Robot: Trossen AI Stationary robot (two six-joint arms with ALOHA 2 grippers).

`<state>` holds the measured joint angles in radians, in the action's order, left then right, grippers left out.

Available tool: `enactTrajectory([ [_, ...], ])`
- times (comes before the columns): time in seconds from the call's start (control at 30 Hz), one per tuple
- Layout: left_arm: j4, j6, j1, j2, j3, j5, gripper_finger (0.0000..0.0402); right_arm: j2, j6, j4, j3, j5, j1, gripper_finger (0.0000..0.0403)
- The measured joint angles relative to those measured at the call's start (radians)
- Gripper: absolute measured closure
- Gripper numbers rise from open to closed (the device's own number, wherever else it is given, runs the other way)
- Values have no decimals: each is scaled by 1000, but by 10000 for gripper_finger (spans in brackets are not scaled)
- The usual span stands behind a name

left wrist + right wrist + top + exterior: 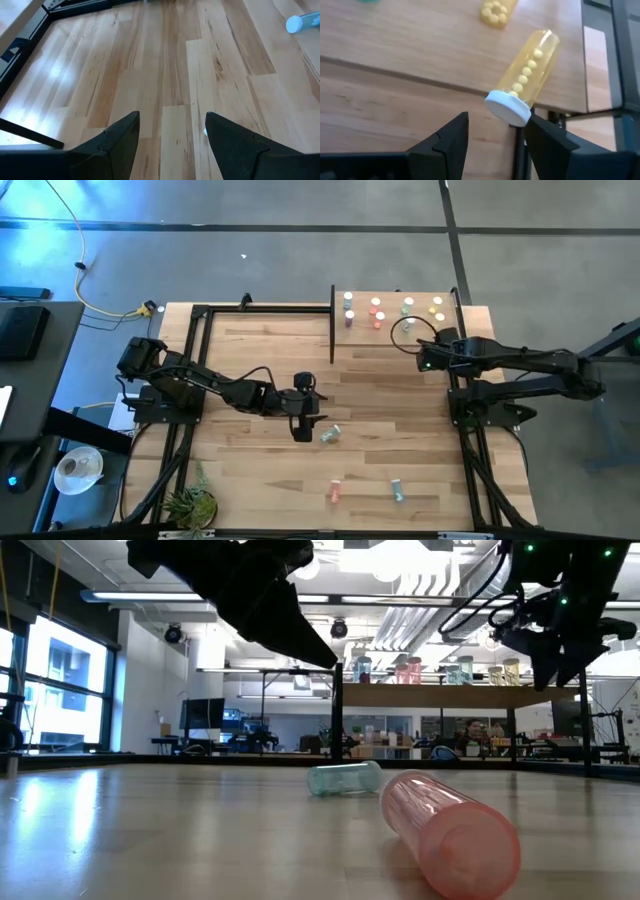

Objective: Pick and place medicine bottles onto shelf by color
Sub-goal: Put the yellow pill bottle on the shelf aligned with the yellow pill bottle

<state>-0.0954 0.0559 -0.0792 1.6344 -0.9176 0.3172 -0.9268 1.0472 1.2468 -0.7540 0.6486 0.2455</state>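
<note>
I see my left pincer (303,428) half open and empty mid-tabletop (400,410), a teal bottle (331,434) lying just beside it at its 3 o'clock. A pink bottle (335,492) and another teal bottle (397,491) lie near the 6 o'clock edge. My right pincer (495,131) sits at the shelf (400,335), parted just short of a yellow bottle (525,82); no grip on it yet. More bottles stand on the shelf.

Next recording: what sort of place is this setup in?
Probably an open-plan lab or workshop. A wooden table stands on bare concrete floor, exposed ducts and strip lights hang overhead, and desks with monitors fill the room behind.
</note>
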Motion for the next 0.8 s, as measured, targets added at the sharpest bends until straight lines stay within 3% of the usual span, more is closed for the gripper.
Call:
enactTrajectory([
  [0.8, -8, 0, 0, 0, 0, 0, 185, 0, 53, -18, 0, 105, 0, 226],
])
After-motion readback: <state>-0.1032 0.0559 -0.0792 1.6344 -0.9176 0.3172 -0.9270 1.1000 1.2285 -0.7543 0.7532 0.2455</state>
